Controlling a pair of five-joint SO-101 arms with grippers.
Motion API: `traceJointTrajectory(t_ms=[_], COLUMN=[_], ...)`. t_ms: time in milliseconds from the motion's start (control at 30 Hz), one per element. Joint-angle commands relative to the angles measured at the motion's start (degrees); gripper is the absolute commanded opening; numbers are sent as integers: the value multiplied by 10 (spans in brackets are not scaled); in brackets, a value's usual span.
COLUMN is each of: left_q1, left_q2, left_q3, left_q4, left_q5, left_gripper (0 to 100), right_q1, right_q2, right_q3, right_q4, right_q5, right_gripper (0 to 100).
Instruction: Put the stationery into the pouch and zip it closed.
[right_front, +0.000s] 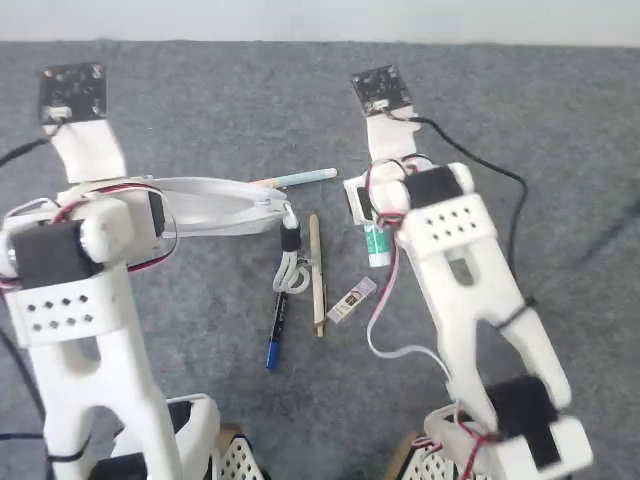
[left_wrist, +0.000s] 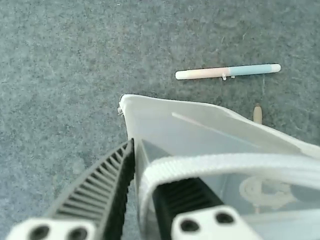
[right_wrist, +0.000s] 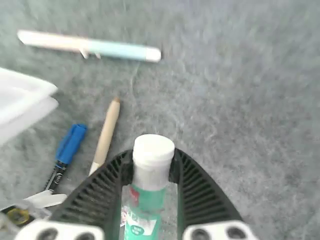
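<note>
A translucent white pouch (right_front: 225, 205) is held up open above the grey carpet, and my left gripper (right_front: 165, 215) is shut on its edge. In the left wrist view the pouch (left_wrist: 200, 130) wall runs between my left gripper's (left_wrist: 142, 160) fingers. My right gripper (right_wrist: 151, 155) is shut on a green-labelled glue stick (right_wrist: 148, 175) with a white cap, just right of the pouch mouth in the high view, where the glue stick (right_front: 376, 243) shows under the arm. A pastel pen (right_front: 300, 179), a wooden pencil (right_front: 317, 275), a blue-capped marker (right_front: 277, 325) and a small eraser (right_front: 351, 300) lie loose.
A white cord (right_front: 290, 270) trails from the pouch end over the marker. The arms' bases (right_front: 72, 90) stand at the near side of the carpet. A black cable (right_front: 500, 185) runs along the right. Open carpet lies to the far right.
</note>
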Motion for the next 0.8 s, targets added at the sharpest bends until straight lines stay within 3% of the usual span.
traceJointTrajectory(t_ms=[0,367,767], left_q1=[-4,-4,-17], left_q2=[-3,-3,-5], left_q3=[-6,44,57], left_q4=[-23,-74,-105], left_q5=[12,33,61], left_gripper=[9,10,10], right_q1=[-2,-73,-140], right_q2=[-87,-196,-264], right_q3=[-5,-7,-12], right_q4=[-14,-53,-164], right_q5=[9,15,16], right_gripper=[7,7,6])
